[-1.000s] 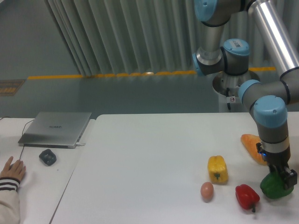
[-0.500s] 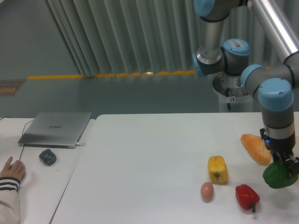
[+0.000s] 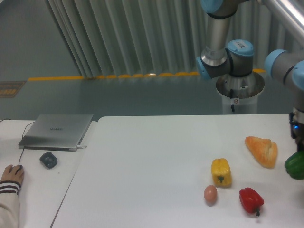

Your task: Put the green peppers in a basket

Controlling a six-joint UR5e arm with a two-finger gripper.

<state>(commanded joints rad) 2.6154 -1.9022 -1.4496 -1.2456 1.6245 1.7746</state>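
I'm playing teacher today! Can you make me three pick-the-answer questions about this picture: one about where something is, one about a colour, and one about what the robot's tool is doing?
1. Where is the egg?
A. Between the yellow pepper and the red pepper
B. On the laptop
C. On the floor

2. What colour is the pepper the robot carries?
A. Red
B. Green
C. Yellow

3. What is the green pepper doing?
A. Lying beside the egg
B. Sitting on the laptop
C. Hanging above the table under the tool

Answers: 1 A, it sits just below the yellow one, left of the red. 2 B, green shows at the right edge. 3 C, it hangs under the arm.
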